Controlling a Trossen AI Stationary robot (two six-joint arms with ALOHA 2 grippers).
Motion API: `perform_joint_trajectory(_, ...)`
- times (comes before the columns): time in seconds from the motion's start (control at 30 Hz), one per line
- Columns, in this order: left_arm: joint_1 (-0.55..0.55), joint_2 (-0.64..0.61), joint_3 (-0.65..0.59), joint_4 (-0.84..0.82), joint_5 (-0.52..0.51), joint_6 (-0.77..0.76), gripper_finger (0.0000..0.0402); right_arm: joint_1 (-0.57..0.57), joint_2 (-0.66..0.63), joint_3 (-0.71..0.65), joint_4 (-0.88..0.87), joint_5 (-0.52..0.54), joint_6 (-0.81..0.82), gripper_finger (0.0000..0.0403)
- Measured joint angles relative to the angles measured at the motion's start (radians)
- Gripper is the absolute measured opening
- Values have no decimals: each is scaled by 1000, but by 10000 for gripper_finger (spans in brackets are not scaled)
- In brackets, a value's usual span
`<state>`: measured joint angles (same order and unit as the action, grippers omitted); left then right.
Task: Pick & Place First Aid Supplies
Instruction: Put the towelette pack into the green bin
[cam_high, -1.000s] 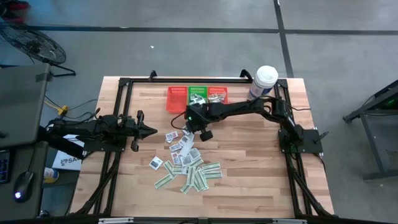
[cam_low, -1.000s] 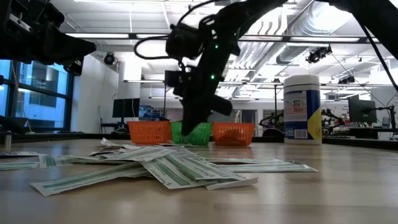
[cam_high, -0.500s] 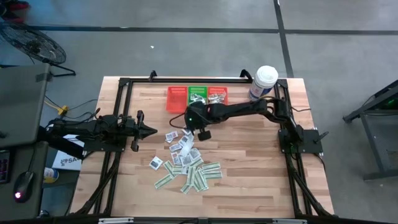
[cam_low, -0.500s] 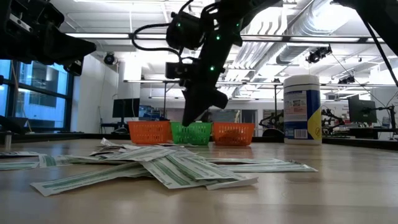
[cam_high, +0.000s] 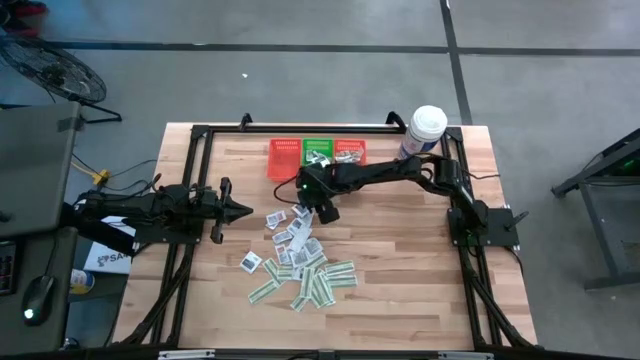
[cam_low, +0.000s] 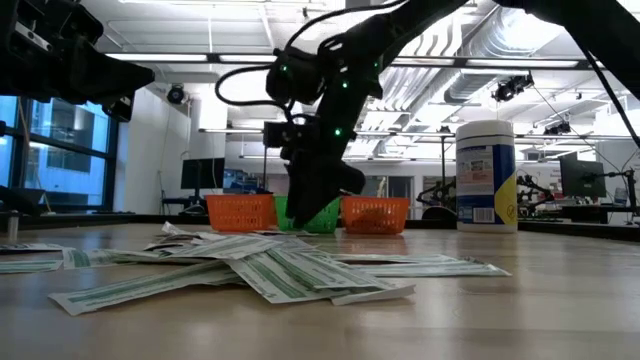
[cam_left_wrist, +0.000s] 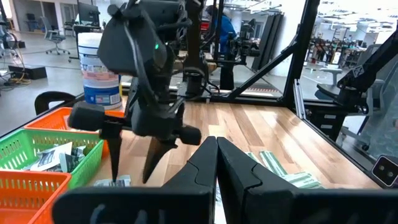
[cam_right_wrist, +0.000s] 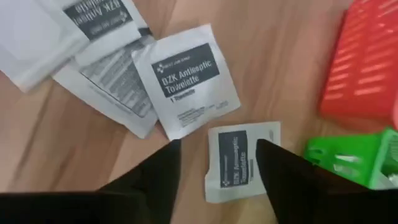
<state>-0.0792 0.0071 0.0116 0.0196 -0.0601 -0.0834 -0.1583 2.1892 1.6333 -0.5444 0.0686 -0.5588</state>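
Note:
The first aid supplies lie scattered on the wooden table: square white packets with dark print and green-and-white strips. My right gripper is open and points steeply down, close over the table near the baskets. Its fingers stand on either side of one white towelette packet, which lies flat on the wood, with another packet beside it. I cannot tell whether the fingertips touch it. The same gripper shows in the high view and the low view. My left gripper waits shut and level at the table's left.
A row of small mesh baskets stands at the far edge: red, green and red, some with packets inside. A big white tub stands at the far right. Bare wood lies toward the near right.
My right gripper rose a little beside the baskets, then came back down toward the packets at the pile's far end, and it has opened. The packets have stayed where they were.

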Motion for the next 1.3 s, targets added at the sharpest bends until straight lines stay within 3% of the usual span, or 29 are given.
perform_joint_trajectory(0.2, 0, 0, 0, 0, -1, 0, 1, -33, 12, 0, 22, -2, 1, 215)
perform_joint_trajectory(0.77, 0, 0, 0, 0, 0, 0, 1, -53, 40, 3, -30, -130, 20, 191)
perform_joint_trajectory(1.3, 0, 0, 0, 0, 0, 0, 1, -31, 53, -9, -111, -147, 87, 33)
